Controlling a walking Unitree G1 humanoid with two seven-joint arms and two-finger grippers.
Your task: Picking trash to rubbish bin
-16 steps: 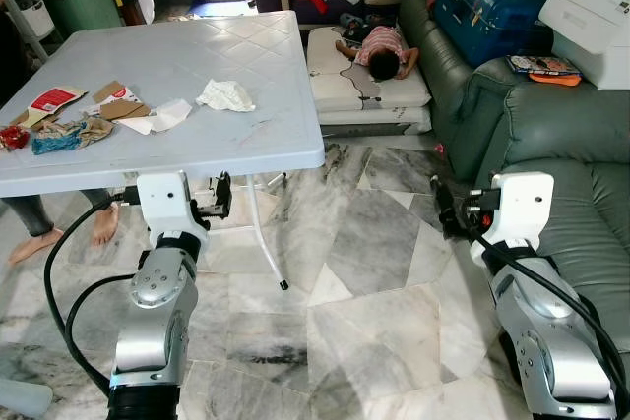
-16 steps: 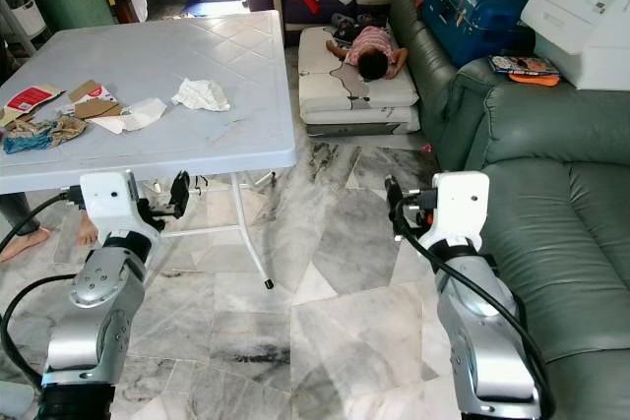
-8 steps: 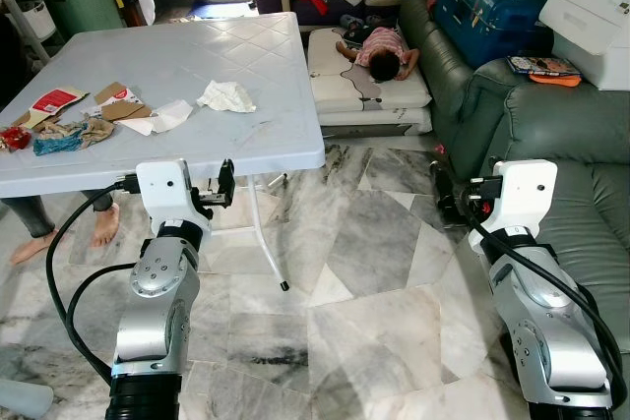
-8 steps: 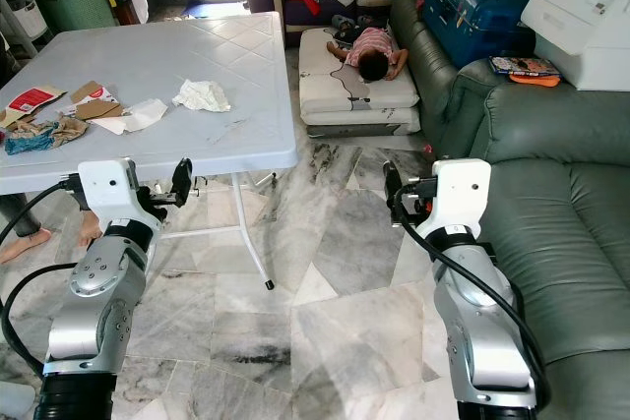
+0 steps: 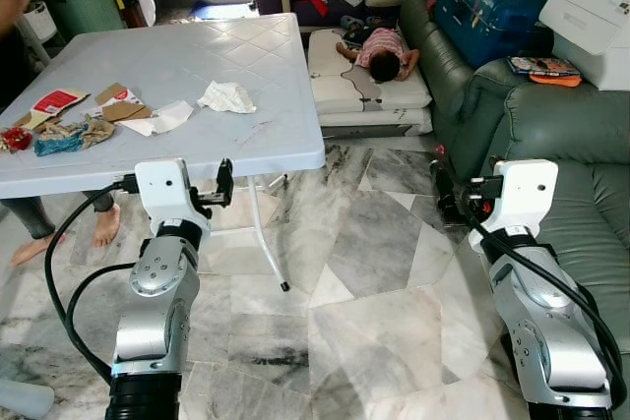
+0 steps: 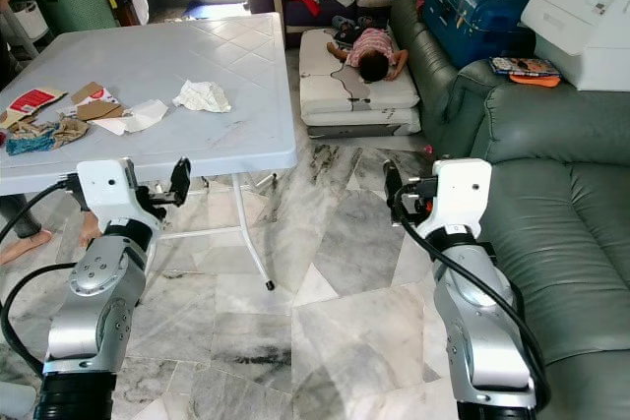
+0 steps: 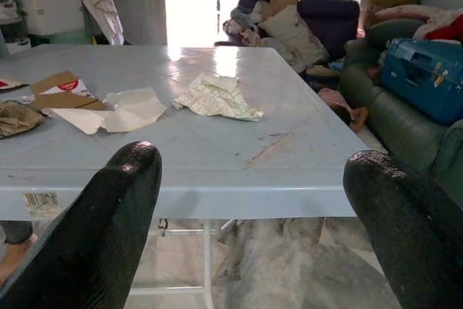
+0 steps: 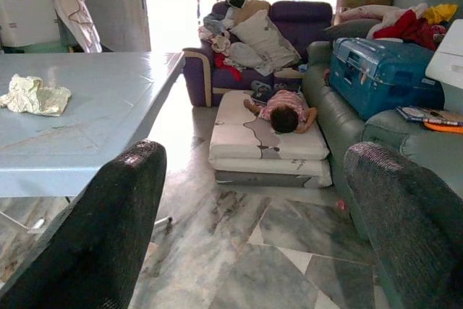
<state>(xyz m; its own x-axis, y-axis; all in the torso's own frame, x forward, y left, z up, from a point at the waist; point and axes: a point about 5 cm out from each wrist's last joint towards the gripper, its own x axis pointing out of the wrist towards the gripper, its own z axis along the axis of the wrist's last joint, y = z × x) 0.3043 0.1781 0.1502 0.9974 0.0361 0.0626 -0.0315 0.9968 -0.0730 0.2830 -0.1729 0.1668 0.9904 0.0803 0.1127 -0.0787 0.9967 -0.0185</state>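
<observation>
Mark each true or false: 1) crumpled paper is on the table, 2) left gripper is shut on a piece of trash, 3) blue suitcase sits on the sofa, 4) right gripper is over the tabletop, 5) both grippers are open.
1) True. The crumpled paper lies on the table, apart from the cardboard scraps nearer its left end.
2) False. The left gripper is open and holds nothing; it sits at the table's near edge.
3) True. The blue suitcase rests on the green sofa.
4) False. The right gripper is over the marble floor, beside the sofa.
5) True. In each wrist view the fingers are spread wide with nothing between them.
</observation>
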